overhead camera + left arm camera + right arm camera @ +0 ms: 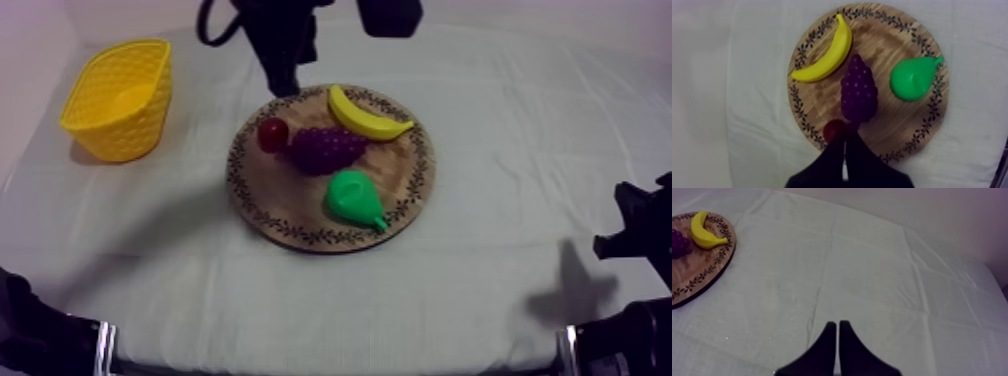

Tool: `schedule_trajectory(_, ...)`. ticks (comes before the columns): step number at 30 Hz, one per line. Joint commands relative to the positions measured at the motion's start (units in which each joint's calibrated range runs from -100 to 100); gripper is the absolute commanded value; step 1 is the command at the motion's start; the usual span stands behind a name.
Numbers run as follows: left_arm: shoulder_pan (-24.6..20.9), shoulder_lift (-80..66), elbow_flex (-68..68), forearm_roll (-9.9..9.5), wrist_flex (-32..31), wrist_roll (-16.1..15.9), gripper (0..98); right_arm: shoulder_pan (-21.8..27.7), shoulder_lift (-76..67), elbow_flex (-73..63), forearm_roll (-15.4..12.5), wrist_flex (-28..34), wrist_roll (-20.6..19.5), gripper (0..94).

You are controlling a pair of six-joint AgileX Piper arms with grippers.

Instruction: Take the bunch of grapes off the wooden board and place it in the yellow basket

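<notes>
The left claw (845, 139), a narrow wedge, hangs by the bunch of grapes (858, 95): probably light, stiff, bumpy; grip across its middle.

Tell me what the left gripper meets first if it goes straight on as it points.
Probably the near end of the purple bunch of grapes, on the round wooden board; the left gripper aims there, though the small red fruit sits beside that line.

Purple grapes (327, 148), yellow basket (128, 128)
</notes>
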Motion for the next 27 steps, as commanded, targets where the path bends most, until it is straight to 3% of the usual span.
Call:
schedule_trajectory(1, 0.1, 3.0, -2.6, -0.10, 0.1, -0.1, 0.0, 0.0, 0.0, 0.0, 0.0, 0.0, 0.0, 0.3)
schedule_trajectory(18, -1.3, 10.0, -4.7, 0.80, -1.6, 0.3, 0.8, 0.0, 0.0, 0.0, 0.0, 0.0, 0.0, 0.3)
schedule_trajectory(27, -1.1, 10.7, -2.6, 0.90, -2.0, 1.2, 25.8, 0.0, 0.0, 0.0, 0.0, 0.0, 0.0, 0.3)
